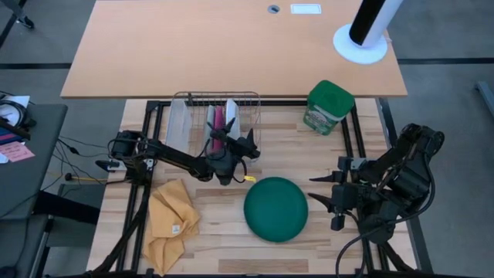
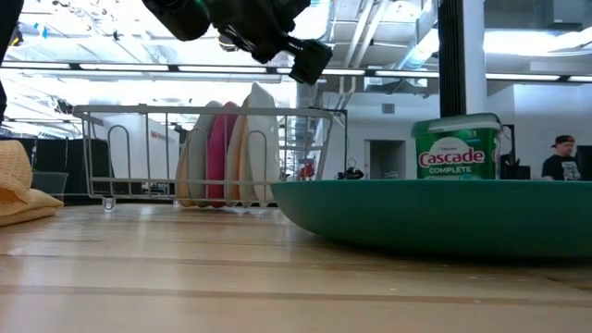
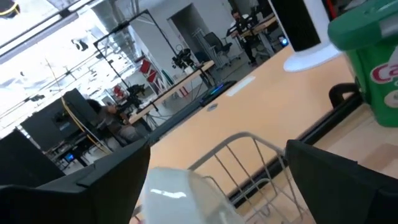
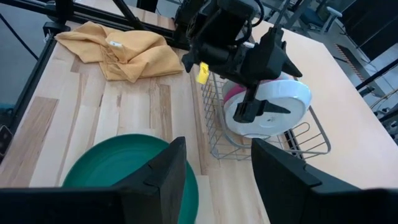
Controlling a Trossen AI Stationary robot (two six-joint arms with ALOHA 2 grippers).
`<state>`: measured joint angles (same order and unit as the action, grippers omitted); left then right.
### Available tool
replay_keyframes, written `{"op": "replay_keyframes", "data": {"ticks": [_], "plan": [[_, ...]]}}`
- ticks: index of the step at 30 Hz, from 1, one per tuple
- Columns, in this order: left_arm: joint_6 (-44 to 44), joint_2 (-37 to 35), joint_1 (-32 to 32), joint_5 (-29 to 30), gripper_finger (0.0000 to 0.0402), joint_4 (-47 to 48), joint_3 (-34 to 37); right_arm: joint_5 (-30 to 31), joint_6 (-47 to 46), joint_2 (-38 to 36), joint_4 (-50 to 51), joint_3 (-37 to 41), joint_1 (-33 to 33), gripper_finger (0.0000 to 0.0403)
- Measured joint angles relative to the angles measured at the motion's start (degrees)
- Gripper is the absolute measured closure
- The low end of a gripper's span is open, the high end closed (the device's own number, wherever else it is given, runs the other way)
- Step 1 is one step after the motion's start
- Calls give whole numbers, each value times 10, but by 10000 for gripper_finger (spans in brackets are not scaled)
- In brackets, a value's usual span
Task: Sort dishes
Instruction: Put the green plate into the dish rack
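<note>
The desk of pale wooden planks stands in front of a second, brown table, seen from above. A wire rack is at the back of the desk, and small plates stand on edge inside it. The left claw hangs over the front side of the rack, its fingers spread wide with nothing between them. A big green plate lies face up in the middle of the desk. The right claw waits just beside it, on the right, its fingers apart and empty. A yellow cloth lies at the front left, and a green canister stands at the back right.

From desk height, the rack holds the plates upright: cream and white ones with a pink plate between them. The green plate fills the right side of this view, and the canister is behind it. The left arm is above the rack.

In the left wrist view, a white plate shows between the two dark fingers, which stand wide. I cannot tell if they touch it.

In the right wrist view, the left claw is over the white plate in the rack, and the pink plate is behind it. The green plate lies near the right claw's own fingers.
</note>
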<state>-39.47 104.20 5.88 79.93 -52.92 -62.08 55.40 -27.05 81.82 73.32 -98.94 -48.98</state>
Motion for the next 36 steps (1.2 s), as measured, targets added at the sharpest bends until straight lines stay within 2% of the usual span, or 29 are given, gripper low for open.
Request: {"op": "replay_keyframes", "data": {"ticks": [6,20,26,31,33,36], "plan": [[-44,0,5,2,33,-37,0,0,0,0,0,0,0,223],[-57,-1,17,14,33,-100,0,0,0,0,0,0,0,223],[-113,-60,54,33,37,-141,0,0,0,0,1,0,-1,223],[-197,-140,86,30,49,-88,0,-1,0,0,2,0,-1,223],[-198,-183,95,29,56,-31,0,-1,0,0,1,0,-1,223],[-147,-240,111,33,65,73,0,-1,0,0,1,0,-1,223]]}}
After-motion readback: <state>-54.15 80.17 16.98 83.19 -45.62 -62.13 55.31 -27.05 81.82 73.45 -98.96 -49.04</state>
